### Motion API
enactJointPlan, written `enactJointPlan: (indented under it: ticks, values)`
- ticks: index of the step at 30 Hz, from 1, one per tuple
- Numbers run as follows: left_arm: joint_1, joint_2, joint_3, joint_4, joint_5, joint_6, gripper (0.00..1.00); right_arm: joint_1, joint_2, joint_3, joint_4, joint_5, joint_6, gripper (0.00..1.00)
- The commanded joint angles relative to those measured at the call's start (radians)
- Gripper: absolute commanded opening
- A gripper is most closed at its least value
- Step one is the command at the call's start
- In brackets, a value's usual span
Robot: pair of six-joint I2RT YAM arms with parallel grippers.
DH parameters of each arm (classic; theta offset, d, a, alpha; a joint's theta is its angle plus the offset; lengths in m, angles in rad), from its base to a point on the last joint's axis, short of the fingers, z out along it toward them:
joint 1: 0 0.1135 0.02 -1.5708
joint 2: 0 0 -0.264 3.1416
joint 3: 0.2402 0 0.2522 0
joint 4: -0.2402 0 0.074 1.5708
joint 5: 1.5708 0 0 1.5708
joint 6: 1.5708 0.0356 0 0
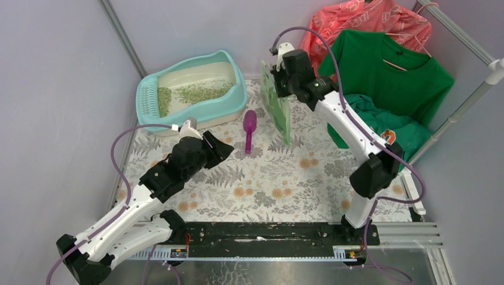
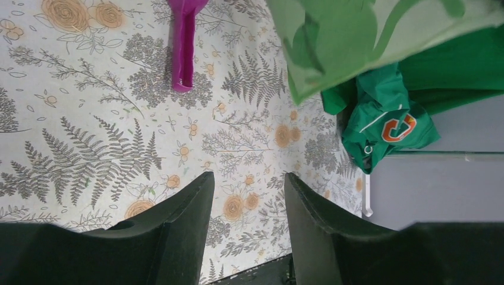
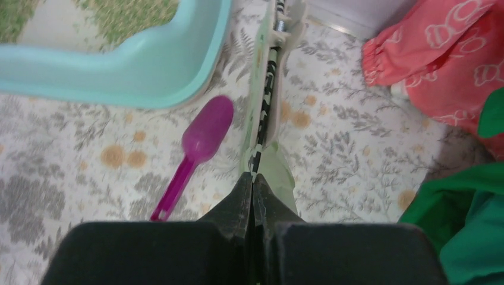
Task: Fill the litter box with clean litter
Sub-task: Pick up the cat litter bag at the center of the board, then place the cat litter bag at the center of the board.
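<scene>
A cloth (image 1: 267, 190) printed with grey ferns and orange flowers is covering the table, and plain grey walls (image 1: 53, 89) with metal poles (image 1: 122, 35) are closing it in. At the far right a coral garment (image 1: 368, 21) and a green shirt (image 1: 380, 71) are hanging on a rail, with a crumpled green garment (image 2: 398, 127) lying below them at the cloth's edge. The litter box (image 1: 220, 108) is sitting at the far left, with litter (image 1: 205, 92) lying thinly across its basin. A scoop (image 1: 249, 127) is lying on the cloth just right of the box. The right claw (image 3: 252, 178) is pinching the top edge of a bag (image 1: 276, 104), which is hanging in the air right of the scoop. The left claw (image 2: 248, 178) is hovering released over the near-left cloth, gripping nothing. An orange "C" is showing on the crumpled garment; the bag's print is unreadable.
</scene>
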Motion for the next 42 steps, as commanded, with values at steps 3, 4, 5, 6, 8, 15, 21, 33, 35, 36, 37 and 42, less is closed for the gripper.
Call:
enactJointPlan:
  ticks: [3, 4, 5, 6, 8, 15, 21, 33, 35, 36, 37, 42]
  values:
    - [0.019, 0.036, 0.001, -0.007, -0.023, 0.041, 0.54, -0.157, 0.075, 0.112, 0.324, -0.120, 0.009, 0.00]
    - [0.023, 0.044, 0.001, -0.007, -0.022, 0.044, 0.54, -0.179, 0.084, 0.081, 0.393, -0.122, 0.026, 0.00]
    - [0.024, 0.049, 0.001, -0.006, -0.023, 0.045, 0.55, -0.199, 0.098, 0.055, 0.416, -0.118, 0.038, 0.00]
    - [0.027, 0.054, 0.001, -0.002, -0.019, 0.049, 0.55, -0.225, 0.121, 0.038, 0.453, -0.119, 0.046, 0.00]
    - [0.034, 0.068, -0.003, 0.009, -0.010, 0.054, 0.54, -0.272, 0.179, 0.012, 0.484, -0.101, 0.061, 0.04]
    - [0.046, 0.122, 0.010, 0.031, 0.028, 0.065, 0.55, -0.412, 0.496, 0.299, 0.270, -0.227, 0.171, 0.49]
    - [0.059, 0.126, -0.004, 0.034, 0.031, 0.073, 0.55, -0.399, 0.260, 0.127, 0.257, -0.123, 0.231, 0.59]
    - [0.074, 0.078, 0.023, -0.021, 0.012, 0.085, 0.55, -0.217, -0.210, -0.264, 0.145, -0.107, 0.191, 0.67]
    - [0.078, 0.067, 0.034, -0.041, -0.003, 0.090, 0.55, -0.171, -0.254, -0.399, 0.209, -0.181, 0.250, 0.67]
    - [0.080, 0.063, 0.044, -0.054, -0.011, 0.094, 0.55, -0.141, -0.260, -0.469, 0.251, -0.207, 0.272, 0.66]
    - [0.083, 0.061, 0.051, -0.066, -0.018, 0.098, 0.55, -0.113, -0.253, -0.521, 0.283, -0.200, 0.292, 0.66]
    - [0.093, 0.032, 0.059, -0.128, -0.074, 0.098, 0.98, 0.002, -0.126, -0.599, 0.356, -0.146, 0.348, 0.66]
